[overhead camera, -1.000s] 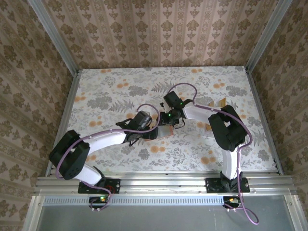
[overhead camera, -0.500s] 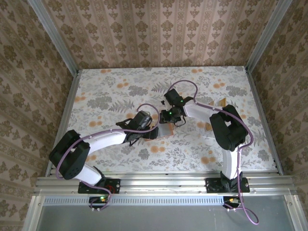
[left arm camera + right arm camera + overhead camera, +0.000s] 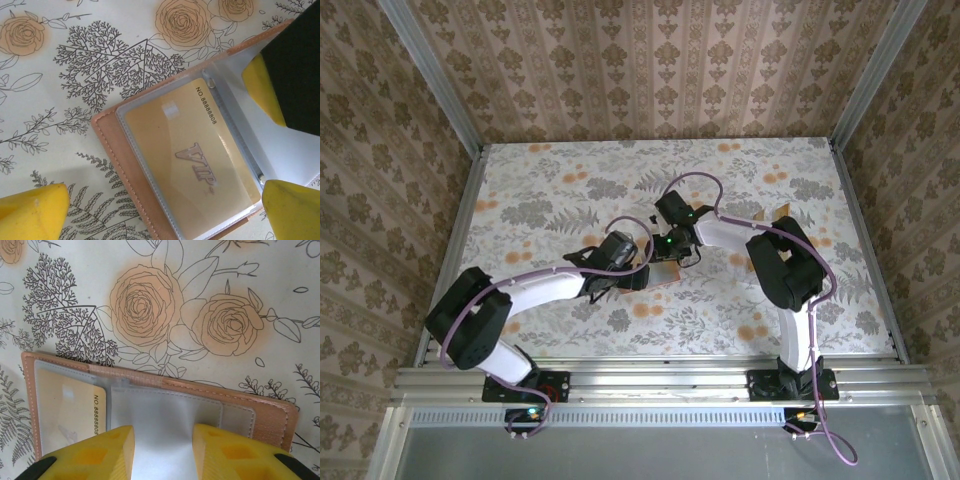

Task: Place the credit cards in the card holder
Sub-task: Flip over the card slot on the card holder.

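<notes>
"Where is the card holder [image 3: 107,146]?"

"Lying open on the flowered table [image 3: 540,190], between my two arms, with its clear sleeves facing up."

"Anything in it?"

"One gold credit card [image 3: 190,161], marked VIP, inside a sleeve [image 3: 165,410]."

"Your left gripper [image 3: 165,200]?"

"Spread wide. One yellow finger is over the table beside the holder and the other is at its edge, by the fold."

"And the right gripper [image 3: 164,436]?"

"Its fingers are a little apart, tips down over a clear sleeve page — whether they press it, I cannot tell."
</notes>
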